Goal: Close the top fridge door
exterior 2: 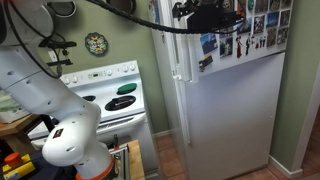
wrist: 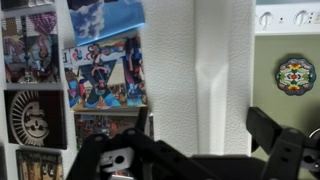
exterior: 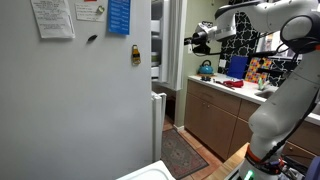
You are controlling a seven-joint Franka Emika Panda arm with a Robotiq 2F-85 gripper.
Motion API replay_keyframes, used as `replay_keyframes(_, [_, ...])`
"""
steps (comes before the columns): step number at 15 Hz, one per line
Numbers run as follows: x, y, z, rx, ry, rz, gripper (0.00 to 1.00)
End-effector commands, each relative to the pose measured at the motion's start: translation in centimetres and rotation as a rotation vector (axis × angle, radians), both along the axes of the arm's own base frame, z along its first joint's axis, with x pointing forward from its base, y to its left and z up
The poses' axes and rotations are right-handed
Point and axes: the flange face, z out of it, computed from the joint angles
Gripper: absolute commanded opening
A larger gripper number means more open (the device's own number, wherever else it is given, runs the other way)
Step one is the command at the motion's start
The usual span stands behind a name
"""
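Near end effector (exterior: 199, 43), top fridge door (exterior: 155, 25) edge-on, upright

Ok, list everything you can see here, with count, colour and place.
top fridge door: one, white, photo-covered, above the lower fridge door
lower fridge door: one, white, beside the stove
stove: one, white, against the green wall
decorative plate: one, multicoloured, wall above stove
kettle: one, teal, on the counter
cabinets: several, brown, under the counter
rug: one, patterned, floor
papers: several, white and blue, fridge side
arm: one, white, by the counter
gripper: one, black, open, near the top fridge door
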Motion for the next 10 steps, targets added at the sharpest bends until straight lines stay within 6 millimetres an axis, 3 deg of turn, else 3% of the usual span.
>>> replay_keyframes(1, [-0.5,2.4,-0.4,0.051,0.039,0.050,1.00])
replay_keyframes(10, [-0.5,9.5,-1.9,0.073,0.128,0.150,1.00])
